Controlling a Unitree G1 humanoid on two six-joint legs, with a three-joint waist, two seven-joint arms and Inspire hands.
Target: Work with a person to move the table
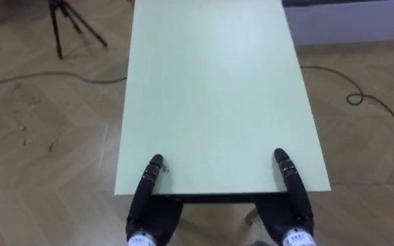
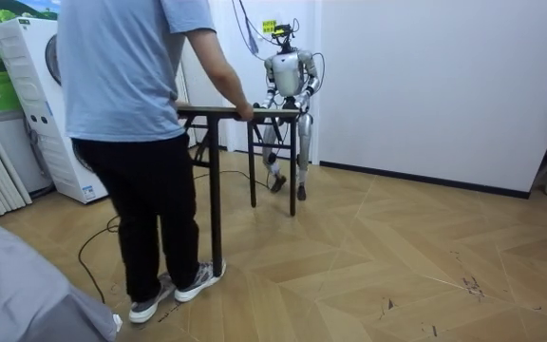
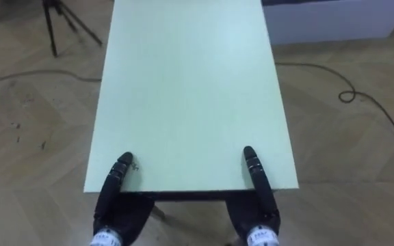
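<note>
A long table with a pale green top runs away from me across the wood floor. My left hand clamps its near edge at the left, thumb lying on top and the rest under the board. My right hand holds the same edge at the right in the same way. In the room view the table stands on dark legs between me, by the white wall, and a person in a light blue shirt. The person's hand grips the table's side.
A dark tripod stands on the floor at the far left. A black cable snakes along the right, and a pale box lies at the far right. Behind the person stands a white washing machine.
</note>
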